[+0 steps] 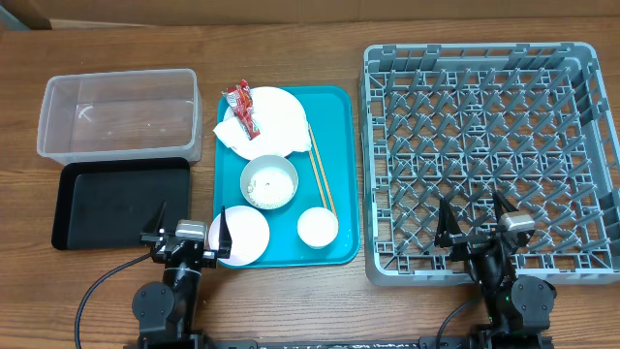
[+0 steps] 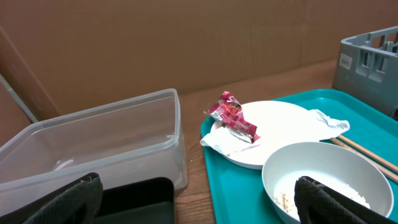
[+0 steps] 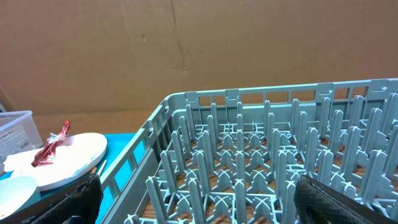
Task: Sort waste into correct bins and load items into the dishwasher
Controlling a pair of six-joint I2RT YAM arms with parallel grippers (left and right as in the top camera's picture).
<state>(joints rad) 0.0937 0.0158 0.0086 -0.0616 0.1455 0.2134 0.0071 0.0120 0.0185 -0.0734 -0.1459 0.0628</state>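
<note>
Left hand (image 1: 192, 226) spread wide, 2 chopsticks (image 1: 321, 170) lengthwise near-to-far

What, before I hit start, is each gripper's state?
Left gripper: open, holding nothing.
Right gripper: open, holding nothing.

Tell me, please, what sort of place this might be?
Likely a lab mock-up of a dish-clearing station: a wooden table holds a grey rack, a teal tray with a rice-flecked bowl, and a clear tub.
</note>
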